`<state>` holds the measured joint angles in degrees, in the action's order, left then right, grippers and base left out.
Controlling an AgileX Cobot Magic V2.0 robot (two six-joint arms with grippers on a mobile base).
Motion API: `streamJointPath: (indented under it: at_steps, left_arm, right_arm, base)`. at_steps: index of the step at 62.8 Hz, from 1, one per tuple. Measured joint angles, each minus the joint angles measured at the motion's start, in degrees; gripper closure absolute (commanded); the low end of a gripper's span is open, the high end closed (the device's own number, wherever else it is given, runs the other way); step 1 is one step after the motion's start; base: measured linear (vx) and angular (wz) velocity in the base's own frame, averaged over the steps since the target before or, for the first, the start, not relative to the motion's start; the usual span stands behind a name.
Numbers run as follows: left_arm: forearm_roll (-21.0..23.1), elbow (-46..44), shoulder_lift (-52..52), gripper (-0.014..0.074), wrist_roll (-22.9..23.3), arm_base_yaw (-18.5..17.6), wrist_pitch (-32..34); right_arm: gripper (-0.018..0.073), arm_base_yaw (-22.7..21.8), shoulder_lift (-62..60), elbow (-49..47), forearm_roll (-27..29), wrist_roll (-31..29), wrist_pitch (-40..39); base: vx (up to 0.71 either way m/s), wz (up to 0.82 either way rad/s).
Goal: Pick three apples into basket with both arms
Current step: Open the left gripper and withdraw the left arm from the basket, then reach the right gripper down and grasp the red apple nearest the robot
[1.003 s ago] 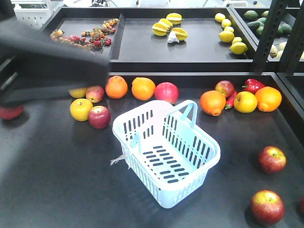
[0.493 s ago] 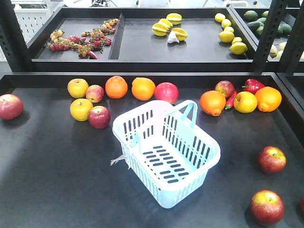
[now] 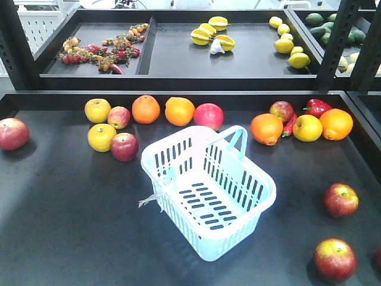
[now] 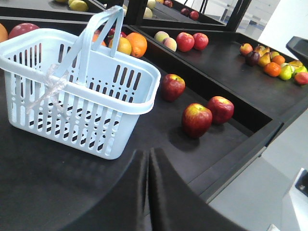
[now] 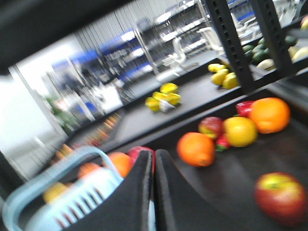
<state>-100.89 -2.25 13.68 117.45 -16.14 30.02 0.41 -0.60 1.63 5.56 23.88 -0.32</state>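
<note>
Tally taken from the front view. I count one basket [image 3: 238,182]. There are seven red apples [image 3: 124,146] in full sight: three at the left, two in the far row, two at the near right. A red sliver at the right edge I cannot identify. Yellow apples [image 3: 102,137]: three. Oranges [image 3: 180,111]: four. One red pepper [image 3: 317,107] and one chili [image 3: 290,124]. On the far shelf [image 3: 178,59] I count four star fruits [image 3: 200,37] and six lemons [image 3: 299,60]. The small tomatoes [image 3: 95,50] are too crowded to count.

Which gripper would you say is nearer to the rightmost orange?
The right gripper, probably: the orange lies ahead of it; the left gripper sees it beyond the basket.
</note>
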Motion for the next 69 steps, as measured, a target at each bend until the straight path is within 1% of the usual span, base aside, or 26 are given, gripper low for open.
streamJointPath:
  at_steps: [7,12,17,21,24,29,34,36,39,40,43,45,46,50,60,69]
  left_arm:
    - [0.1,0.0,0.0,0.0604,0.1,0.0,0.0]
    - [0.1,0.0,0.0,0.0604,0.1,0.0,0.0]
    - [0.1,0.0,0.0,0.0604,0.1,0.0,0.0]
    - [0.1,0.0,0.0,0.0604,0.1,0.0,0.0]
    - [0.1,0.0,0.0,0.0604,0.1,0.0,0.0]
    - [0.1,0.0,0.0,0.0604,0.2,0.0,-0.1]
    - [0.1,0.0,0.0,0.0604,0.2,0.0,-0.2]
    - [0.1,0.0,0.0,0.0604,0.2,0.0,-0.4]
    - [0.1,0.0,0.0,0.0604,0.2,0.0,-0.6]
    - [0.1,0.0,0.0,0.0604,0.2,0.0,-0.6]
    - [0.1,0.0,0.0,0.0604,0.2,0.0,-0.9]
    - [0.1,0.0,0.0,0.0604,0.2,0.0,-1.1]
    - [0.2,0.0,0.0,0.0604,0.2,0.0,-1.3]
    - [0.2,0.0,0.0,0.0604,0.2,0.0,-1.6]
    - [0.2,0.0,0.0,0.0604,0.2,0.0,-1.9]
    - [0.2,0.0,0.0,0.0604,0.2,0.0,-1.9]
  right_arm:
    - [0.0564,0.0,0.0,-0.3,4.8,3.6,-3.0]
    - [0.0564,0.0,0.0,-4.1,5.8,4.6,-0.6]
    - [0.0564,0.0,0.6,-11.3,5.5,4.6,3.0]
    - [0.0564,0.0,3.6,-19.7,3.6,2.3,8.4]
    - [0.0559,0.0,6.4,-25.6,1.6,-0.7,13.9]
    - [0.0526,0.0,13.5,-34.5,-0.8,-6.4,25.5]
    - [0.0443,0.0,21.3,-40.3,-1.6,-12.4,35.6]
    - [0.0383,0.0,24.4,-42.1,-1.6,-14.9,39.2]
    - [0.0260,0.0,28.5,-44.0,-1.6,-18.2,43.4]
    - [0.0225,0.0,29.5,-44.6,-1.6,-19.0,44.1]
    - [0.0076,0.0,33.4,-45.5,-1.6,-21.8,45.8]
    - [0.0007,0.0,35.1,-45.8,-1.6,-22.7,46.1]
    - [-0.0042,0.0,36.2,-45.9,-1.6,-23.2,46.1]
    - [-0.0168,0.0,39.4,-45.9,-1.9,-24.6,46.0]
    - [-0.0162,0.0,45.1,-46.0,-1.9,-26.7,45.6]
    - [-0.0142,0.0,50.8,-48.8,-1.9,-28.1,49.9]
  base:
    - [0.00,0.00]
    - [0.00,0.00]
    - [0.00,0.00]
    - [0.00,0.00]
    - [0.00,0.00]
    - [0.00,0.00]
    - [0.00,0.00]
    - [0.00,0.00]
    - [0.00,0.00]
    - [0.00,0.00]
    - [0.00,0.00]
    - [0.00,0.00]
    - [0.00,0.00]
    - [0.00,0.00]
    - [0.00,0.00]
    - [0.00,0.00]
